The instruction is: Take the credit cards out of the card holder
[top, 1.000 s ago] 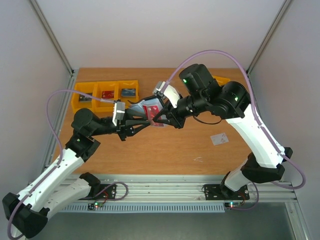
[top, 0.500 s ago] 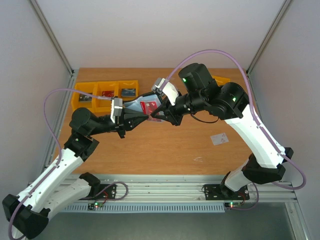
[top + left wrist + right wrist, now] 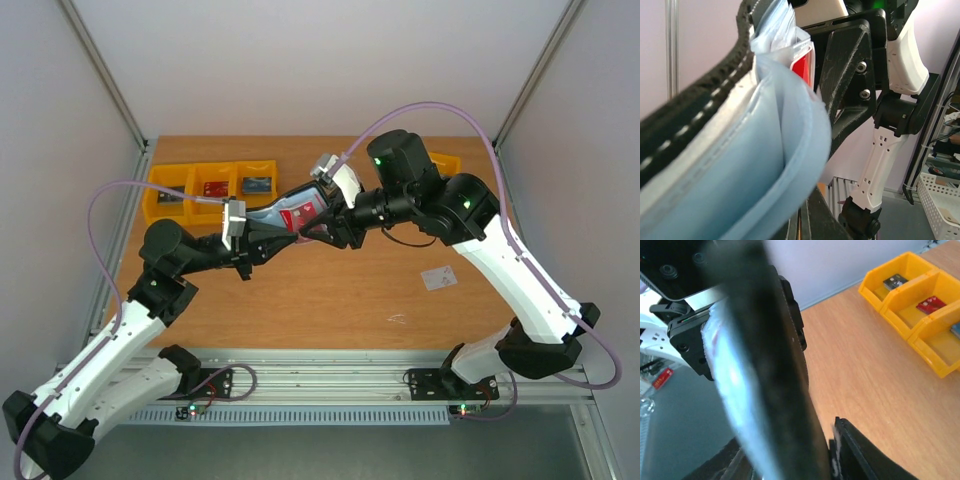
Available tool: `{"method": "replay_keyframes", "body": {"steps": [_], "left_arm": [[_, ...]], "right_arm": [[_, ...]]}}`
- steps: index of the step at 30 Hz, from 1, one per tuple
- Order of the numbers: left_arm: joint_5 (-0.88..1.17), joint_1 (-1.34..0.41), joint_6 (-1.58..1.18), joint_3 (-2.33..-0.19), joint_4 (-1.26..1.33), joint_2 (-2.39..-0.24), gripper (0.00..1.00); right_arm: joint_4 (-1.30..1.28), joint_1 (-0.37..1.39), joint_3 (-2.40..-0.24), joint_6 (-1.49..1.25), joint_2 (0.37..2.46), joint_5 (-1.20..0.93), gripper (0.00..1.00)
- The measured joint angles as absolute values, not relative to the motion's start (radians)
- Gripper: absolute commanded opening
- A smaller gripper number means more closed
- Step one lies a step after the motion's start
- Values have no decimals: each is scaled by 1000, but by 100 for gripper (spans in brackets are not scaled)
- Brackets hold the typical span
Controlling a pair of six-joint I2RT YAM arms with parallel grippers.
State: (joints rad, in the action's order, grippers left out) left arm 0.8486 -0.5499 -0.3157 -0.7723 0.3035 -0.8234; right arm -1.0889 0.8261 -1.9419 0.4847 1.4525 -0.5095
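The card holder hangs in the air over the middle of the table, between my two grippers. My left gripper is shut on its near left end; in the left wrist view its grey-blue inside and black stitched edge fill the left half of the frame. A bright red credit card sticks out of a pocket. My right gripper is at the holder's right end with its jaws apart. The holder's black edge runs between them, and a gap shows beside the right finger. A whitish card lies on the table to the right.
A row of yellow bins with small items stands at the back left, also seen in the right wrist view as yellow bins. Another yellow bin peeks out behind the right arm. Metal frame posts stand at both back corners.
My left gripper closed on the holder's end. My right gripper, shut on the holder before, has opened its jaws. Both arms shifted slightly toward the back.
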Motion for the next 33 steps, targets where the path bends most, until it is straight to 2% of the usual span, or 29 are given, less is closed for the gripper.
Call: {"method": "replay_keyframes", "body": {"steps": [9,12,15,17,33], "left_arm": [[815,-551,-292,-772,289,-823,0],[821,-551,-291,-772,289,-822,0],[845,-551,-290,-772,292,-822,20],[854,-550,-287,-772,297,-822,25],[878,-520,-379,-800,349,-825,25]], "right_arm": [[-1092,813,-1946,464,1460,-584,2],[-1096,812,-1946,471,1460,-599,1],[-1105,811,-1946,474,1460,-612,1],[-1107,811,-1946,474,1460,-624,1],[-1088,807,-1960,492,1462,-642,1]]}}
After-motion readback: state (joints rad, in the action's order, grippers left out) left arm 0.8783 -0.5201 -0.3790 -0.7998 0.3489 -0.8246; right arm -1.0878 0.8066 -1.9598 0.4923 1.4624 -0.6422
